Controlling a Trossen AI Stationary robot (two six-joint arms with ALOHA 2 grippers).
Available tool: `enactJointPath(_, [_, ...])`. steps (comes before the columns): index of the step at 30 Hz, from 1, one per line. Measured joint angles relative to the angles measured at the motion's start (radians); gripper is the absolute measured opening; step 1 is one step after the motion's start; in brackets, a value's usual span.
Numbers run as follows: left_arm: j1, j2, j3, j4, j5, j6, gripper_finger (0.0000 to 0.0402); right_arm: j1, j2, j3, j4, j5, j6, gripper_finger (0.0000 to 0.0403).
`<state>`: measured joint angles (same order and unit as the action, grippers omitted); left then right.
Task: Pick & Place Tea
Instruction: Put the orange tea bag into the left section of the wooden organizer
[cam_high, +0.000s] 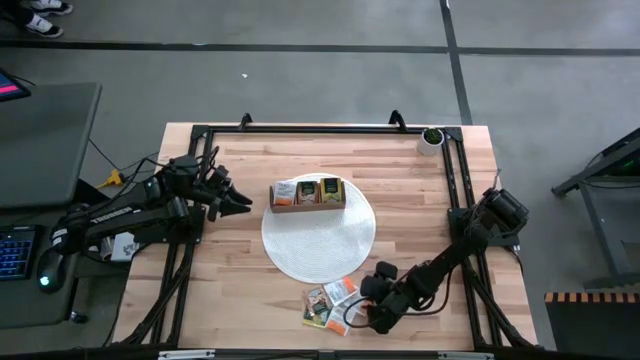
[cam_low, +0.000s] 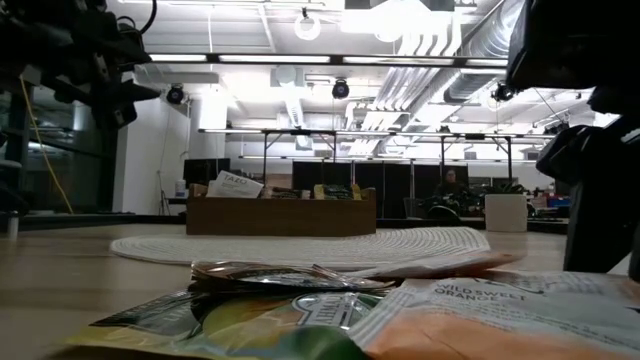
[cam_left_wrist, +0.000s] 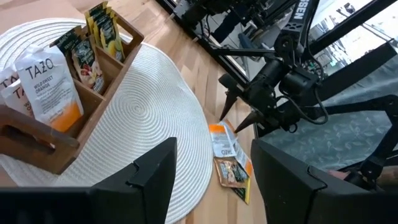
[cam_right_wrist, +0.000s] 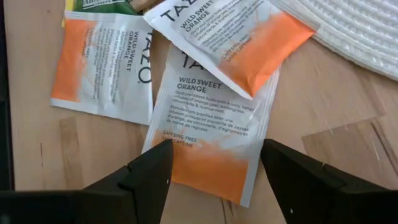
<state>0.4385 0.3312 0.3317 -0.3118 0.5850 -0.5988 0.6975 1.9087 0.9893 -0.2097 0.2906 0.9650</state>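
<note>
Several packets outstanding: a loose cluster of tea packets (cam_high: 330, 302) lies on the bare tabletop near its front edge, just off the rim of the white woven mat (cam_high: 318, 238); none is held.
Packets already placed: the wooden box (cam_high: 307, 195) at the mat's far edge holds upright packets in all three compartments, white-and-orange at one end, darker and yellow-green in the others.
Progress judgement: partly done; the box is stocked but the front cluster remains to be moved.
Packet appearance: flat paper squares, white fading to orange, printed "Wild Sweet Orange"; three overlap in the right wrist view, the nearest one (cam_right_wrist: 208, 130) lying flat, with a green packet underneath the pile's far side.
Right gripper (cam_high: 368, 312): at the front edge, directly over the cluster, fingers (cam_right_wrist: 146, 180) spread wide to either side of the nearest packet, gripping nothing.
Left gripper (cam_high: 238, 203): hovering near the left edge of the mat, beside the box, jaws parted and empty.
Next step judgement: closing on a thin flat packet needs an edge pinch.
</note>
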Motion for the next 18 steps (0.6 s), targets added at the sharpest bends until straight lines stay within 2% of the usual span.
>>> enactJointPath(7, [0.0, 0.0, 0.0, -0.007, -0.004, 0.019, 0.0204, -0.016, 0.004, 0.0, -0.022, -0.013, 0.007, 0.0188])
enactJointPath(18, [0.0, 0.0, 0.0, -0.013, -0.02, 0.018, 0.0204, -0.019, 0.008, 0.0, -0.044, -0.039, 0.155, 0.0053])
